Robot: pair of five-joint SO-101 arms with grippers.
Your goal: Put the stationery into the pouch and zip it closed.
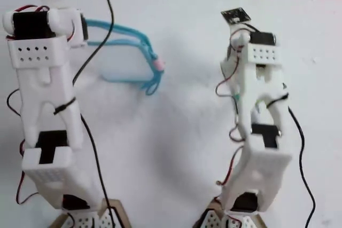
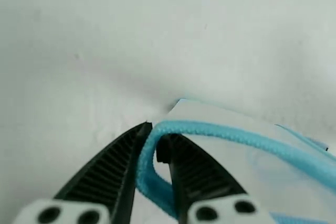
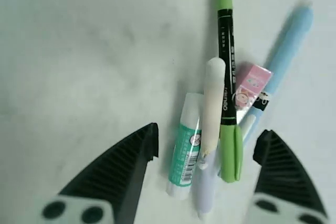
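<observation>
Left gripper (image 2: 155,136) clenched on the blue edge of the pouch (image 2: 236,177), which lay flat on the table (image 1: 176,142). Right gripper (image 3: 207,136) spread wide over the stationery (image 3: 212,103) — glue stick (image 3: 186,150), green pen (image 3: 228,77), pink eraser (image 3: 252,85), blue pen (image 3: 286,45) — grasping nothing.

pouch edging (image 2: 247,139): rough woven cloth
left gripper (image 2: 154,134): ribbed matt plastic
green pen (image 3: 227,77): smooth plastic
table (image 2: 105,35): matt

My left arm (image 1: 45,94) stretches from 6 toward 12 o'clock. Left gripper (image 2: 155,135) pinched tight on pouch rim (image 2: 236,137). Right arm (image 1: 259,126) likewise toward 12. Right gripper (image 3: 207,135) spread wide.
</observation>
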